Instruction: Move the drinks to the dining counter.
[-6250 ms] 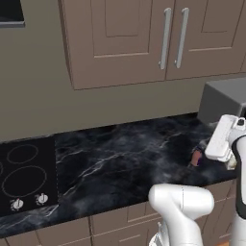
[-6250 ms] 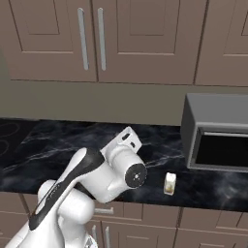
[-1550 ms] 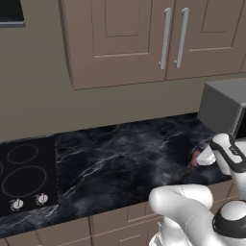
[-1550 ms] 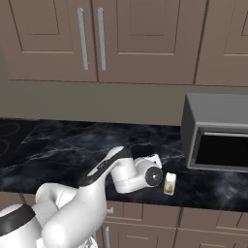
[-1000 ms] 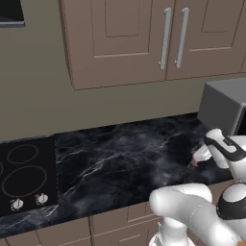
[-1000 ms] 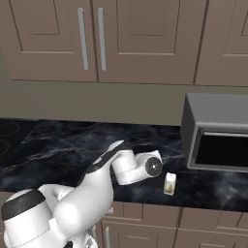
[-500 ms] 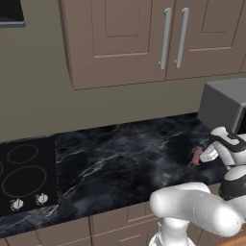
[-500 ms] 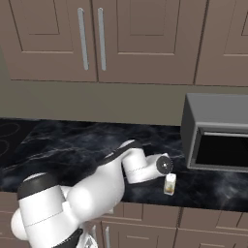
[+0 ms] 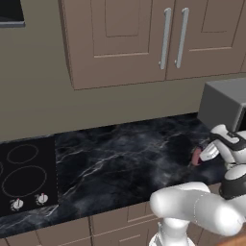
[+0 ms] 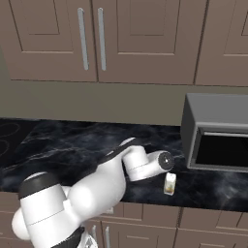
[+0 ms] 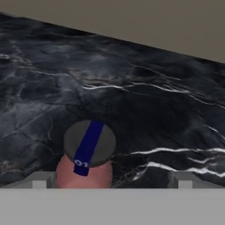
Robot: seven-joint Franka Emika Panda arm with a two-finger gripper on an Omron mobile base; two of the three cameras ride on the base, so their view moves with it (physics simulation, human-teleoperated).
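Note:
A small can (image 11: 87, 154), reddish with a grey face and a blue stripe, rests on the black marble worktop (image 11: 145, 96). My gripper (image 11: 110, 182) is open, and its two grey fingertips (image 11: 41, 180) stand wide on either side of the can, which sits nearer the left one. In the left base view the can (image 9: 196, 155) is just in front of my gripper (image 9: 202, 154), close to the toaster oven. A cream-white carton (image 10: 169, 183) stands upright near the worktop's front edge, just below my hand. The dining counter is out of view.
A grey toaster oven (image 10: 218, 131) stands at the right end of the worktop (image 9: 120, 153), close behind my hand. A black cooktop (image 9: 24, 173) with knobs lies at the left. Brown wall cabinets (image 9: 158, 33) hang above.
My hand has swung a little to the right and settled low over the worktop, toward the can and the carton. The can and carton have stayed put.

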